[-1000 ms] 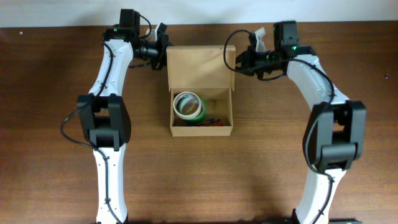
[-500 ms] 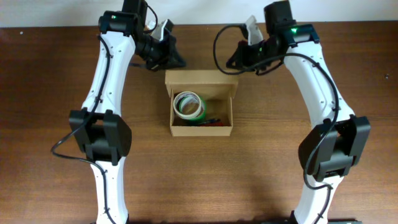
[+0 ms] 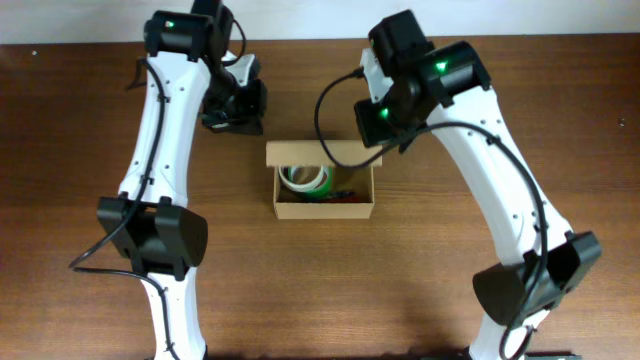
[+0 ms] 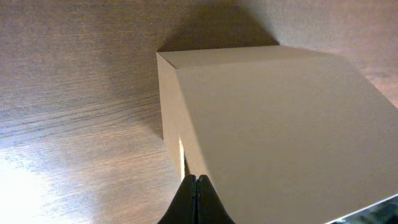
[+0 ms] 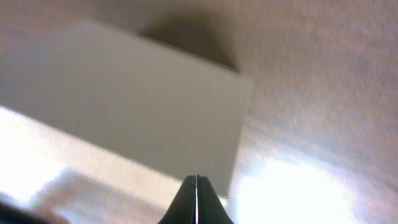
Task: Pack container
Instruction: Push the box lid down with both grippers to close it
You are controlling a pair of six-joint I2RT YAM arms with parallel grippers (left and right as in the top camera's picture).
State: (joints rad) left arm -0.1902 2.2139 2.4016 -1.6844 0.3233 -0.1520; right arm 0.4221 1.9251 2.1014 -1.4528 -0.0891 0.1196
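Note:
The container (image 3: 323, 207) is a tan cardboard box at the table's middle. Its flap lid (image 3: 320, 152) leans forward over the rear of the opening. Inside lie green and white tape rolls (image 3: 305, 177) and small red and blue items (image 3: 345, 195). My left gripper (image 3: 247, 115) is shut and empty behind the box's left rear corner. In the left wrist view its tips (image 4: 196, 182) are at the lid's (image 4: 280, 124) left edge. My right gripper (image 3: 378, 135) is shut and empty by the right rear corner. In the blurred right wrist view its tips (image 5: 196, 182) are against the lid (image 5: 137, 99).
The brown wooden table (image 3: 80, 200) runs around the box. A pale wall edge (image 3: 300, 20) borders the table's far side. Both arm bases stand at the near edge, left (image 3: 150, 240) and right (image 3: 530, 280).
Both arms have swung up and toward the box. The lid, which lay open backward, has tipped forward over the opening and now covers part of it.

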